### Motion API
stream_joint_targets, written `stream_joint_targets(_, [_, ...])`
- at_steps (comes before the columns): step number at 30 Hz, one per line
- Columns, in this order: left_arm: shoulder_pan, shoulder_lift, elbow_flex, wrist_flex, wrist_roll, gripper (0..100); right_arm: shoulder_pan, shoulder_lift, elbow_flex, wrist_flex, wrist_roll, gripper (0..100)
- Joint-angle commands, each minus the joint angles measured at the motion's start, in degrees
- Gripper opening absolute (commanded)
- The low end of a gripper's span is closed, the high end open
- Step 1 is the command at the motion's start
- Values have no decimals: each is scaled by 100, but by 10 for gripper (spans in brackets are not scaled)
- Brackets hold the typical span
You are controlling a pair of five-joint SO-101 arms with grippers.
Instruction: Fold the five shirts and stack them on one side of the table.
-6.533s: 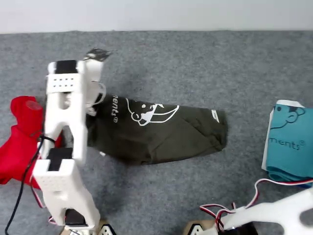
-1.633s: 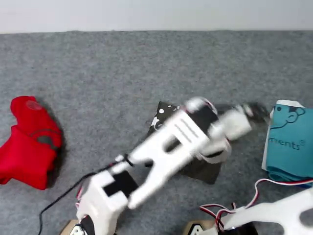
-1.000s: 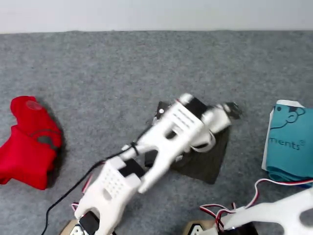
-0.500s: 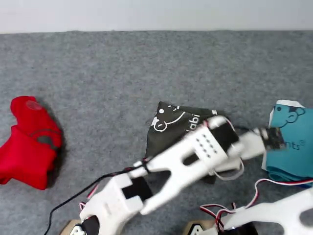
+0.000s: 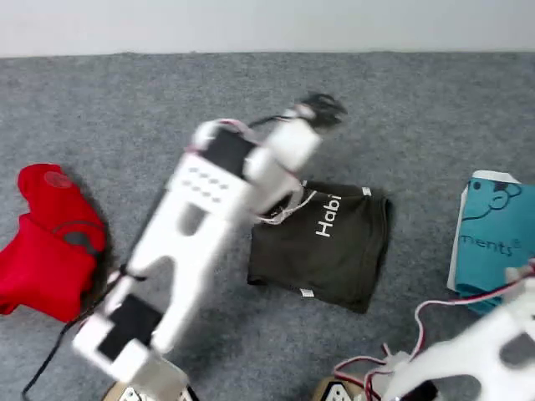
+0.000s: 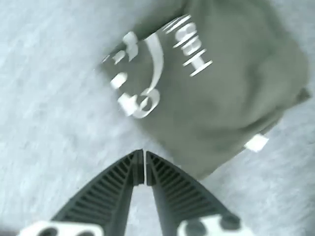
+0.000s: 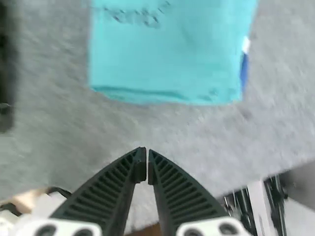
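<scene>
Left gripper [image 6: 144, 153], closed and empty, hangs just beside the folded dark-green shirt [image 5: 326, 246]; teal folded shirt [image 5: 495, 242] lies rightward.

Your bench [image 5: 418, 109] is covered in a grey, felt-like fabric, matt and fuzzy all over. The dark olive shirt [image 5: 343, 251] is soft matt cloth with a flat white print. The teal shirt [image 5: 493, 242] is cloth too and lies smoother, while the red shirt [image 5: 46, 242] is matt cloth, heavily creased. The left arm [image 5: 192, 217] has a dull white plastic shell. On the left gripper [image 6: 144, 156] and right gripper [image 7: 146, 153], you'll see that the fingers [image 6: 113, 187] are dark matt plastic with ribbed faces.
</scene>
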Motion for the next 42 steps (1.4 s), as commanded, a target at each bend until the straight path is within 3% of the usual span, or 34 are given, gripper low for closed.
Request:
stream_joint_targets(1, [-782, -1029, 655, 149, 18, 14, -1156, 48, 97, 215, -580, 11])
stream_joint_targets(8, [-2154, -2338, 1560, 132, 0, 14, -3495, 822, 167, -31, -1899, 9])
stream_joint_targets(15, [-3411, -3068, 2457, 114, -510, 14, -4857, 1938, 167, -1780, -2215, 9])
stream_joint_targets(21, [-4554, -3314, 2914, 114, -844, 14, -4971, 2809, -70, -2308, -2611, 24])
stream_joint_targets(26, [-5055, -3323, 3275, -158, -949, 14, -4927, 3468, -624, -2141, -3103, 139])
stream_joint_targets(42, [-5143, -3305, 3574, -334, -949, 14, -4637, 4787, -1371, -2044, -3130, 115])
